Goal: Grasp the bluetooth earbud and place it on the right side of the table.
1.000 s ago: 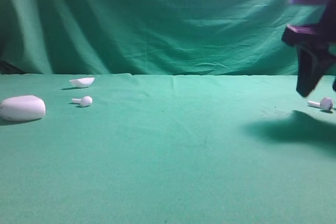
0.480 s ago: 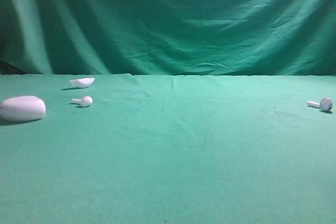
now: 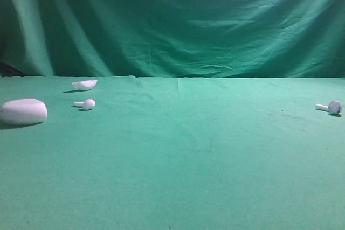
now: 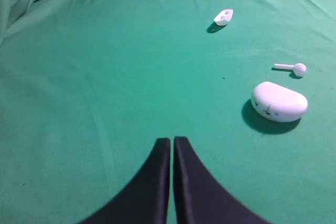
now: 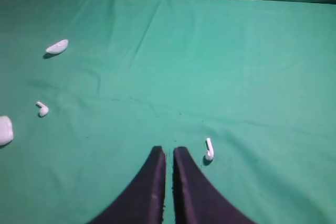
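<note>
The bluetooth earbud (image 3: 330, 106) lies on the green table (image 3: 178, 154) at the far right, stem pointing left, its greyish head at the right. In the right wrist view the earbud (image 5: 209, 149) rests just right of my right gripper (image 5: 169, 151), apart from it. That gripper's dark jaws stand together with only a thin slit and nothing between them. My left gripper (image 4: 171, 140) is shut and empty above bare cloth, left of the white case (image 4: 279, 101). Neither gripper shows in the high view.
At the left of the table lie a white oval case (image 3: 23, 111), an all-white earbud (image 3: 86, 103) and a shell-shaped lid (image 3: 84, 84). A green curtain (image 3: 172, 20) hangs behind the table's back edge.
The right arm, which hung over the earbud at the far right a second ago, has left the high view. The earbud and the other things lie where they were.
</note>
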Robot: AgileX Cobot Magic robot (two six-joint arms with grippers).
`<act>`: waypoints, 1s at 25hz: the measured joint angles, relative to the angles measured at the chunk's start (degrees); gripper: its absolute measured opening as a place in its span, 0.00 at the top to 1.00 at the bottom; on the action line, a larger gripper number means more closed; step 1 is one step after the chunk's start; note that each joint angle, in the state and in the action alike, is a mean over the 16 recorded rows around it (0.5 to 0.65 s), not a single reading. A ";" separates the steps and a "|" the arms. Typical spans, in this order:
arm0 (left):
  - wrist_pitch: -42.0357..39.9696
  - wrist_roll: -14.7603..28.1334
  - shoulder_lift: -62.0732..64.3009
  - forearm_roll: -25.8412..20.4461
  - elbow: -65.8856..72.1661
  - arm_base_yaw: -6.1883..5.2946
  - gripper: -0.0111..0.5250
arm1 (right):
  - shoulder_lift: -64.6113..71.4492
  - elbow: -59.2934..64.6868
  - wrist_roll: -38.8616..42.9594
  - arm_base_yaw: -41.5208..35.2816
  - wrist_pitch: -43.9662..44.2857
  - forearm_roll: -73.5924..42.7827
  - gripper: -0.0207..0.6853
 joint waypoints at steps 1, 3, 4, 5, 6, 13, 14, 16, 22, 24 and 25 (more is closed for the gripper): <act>0.00 0.00 0.00 0.00 0.00 0.00 0.98 | -2.32 0.93 0.16 0.00 0.13 0.20 0.90; 0.00 0.00 0.00 0.00 0.00 0.00 0.98 | -6.67 2.79 0.49 0.00 0.03 0.54 0.90; 0.00 0.00 0.00 0.00 0.00 0.00 0.98 | -8.65 3.66 0.66 0.00 -0.15 0.71 0.90; 0.00 0.00 0.00 0.00 0.00 0.00 0.98 | -10.50 4.45 0.83 0.00 -0.40 0.87 0.90; 0.00 0.00 0.00 0.00 0.00 0.00 0.98 | -12.19 5.17 0.99 0.00 -0.68 1.01 0.90; 0.00 0.00 0.00 0.00 0.00 0.00 0.98 | -19.51 7.69 2.04 0.00 -2.68 1.49 0.90; 0.00 0.00 0.00 0.00 0.00 0.00 0.98 | -19.98 7.82 2.09 0.00 -2.99 1.36 0.90; 0.00 0.00 0.00 0.00 0.00 0.00 0.98 | -20.63 8.15 2.11 0.00 -3.75 0.85 0.90; 0.00 0.00 0.00 0.00 0.00 0.00 0.98 | -22.43 11.79 2.01 -0.95 -7.80 -2.16 0.90; 0.00 0.00 0.00 0.00 0.00 0.00 0.98 | -23.72 14.17 1.97 -1.90 -9.56 -3.30 0.90; 0.00 0.00 0.00 0.00 0.00 0.00 0.98 | -24.54 15.57 1.95 -2.47 -10.49 -3.88 0.90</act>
